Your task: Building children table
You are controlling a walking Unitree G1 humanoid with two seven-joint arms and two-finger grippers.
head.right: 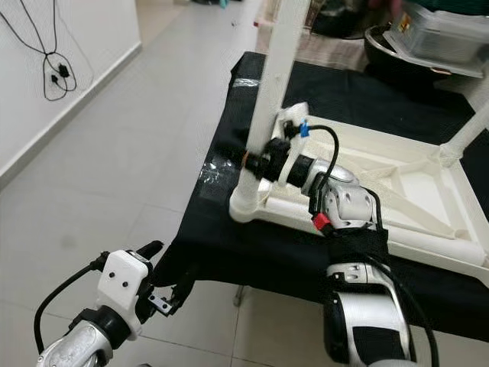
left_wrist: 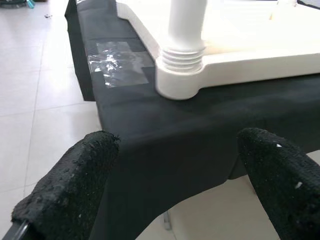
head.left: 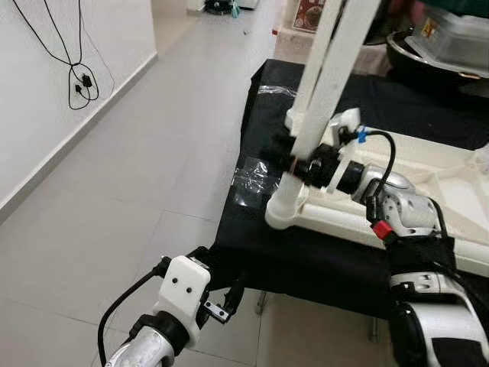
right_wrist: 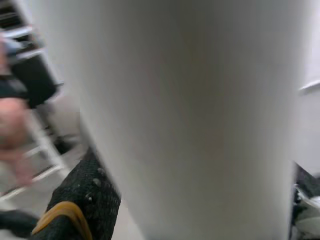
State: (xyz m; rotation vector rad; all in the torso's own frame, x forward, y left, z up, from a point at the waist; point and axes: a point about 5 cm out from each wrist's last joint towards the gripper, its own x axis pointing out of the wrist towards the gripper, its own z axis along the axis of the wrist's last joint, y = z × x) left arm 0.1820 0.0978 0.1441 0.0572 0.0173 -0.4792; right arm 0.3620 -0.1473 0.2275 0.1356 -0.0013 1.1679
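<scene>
A white plastic children's table top [head.left: 428,164] lies upside down on a black-clothed table [head.left: 252,222]. A white leg [head.left: 328,84] stands up from its near-left corner socket [head.left: 284,210], leaning slightly. My right gripper [head.left: 294,163] is shut on this leg just above the socket; the leg [right_wrist: 190,115] is close up between the black fingers [right_wrist: 82,200] in the right wrist view. My left gripper [head.left: 221,294] is open at table height by the black table's front-left corner, holding nothing; its fingers [left_wrist: 70,190] frame the socket [left_wrist: 180,75].
Clear tape [head.left: 252,180] is stuck on the black cloth near the corner. Dark bowls and a plastic container [head.left: 451,42] stand at the back right. Tiled floor [head.left: 114,191] stretches left to a white wall with a hanging cable [head.left: 80,80].
</scene>
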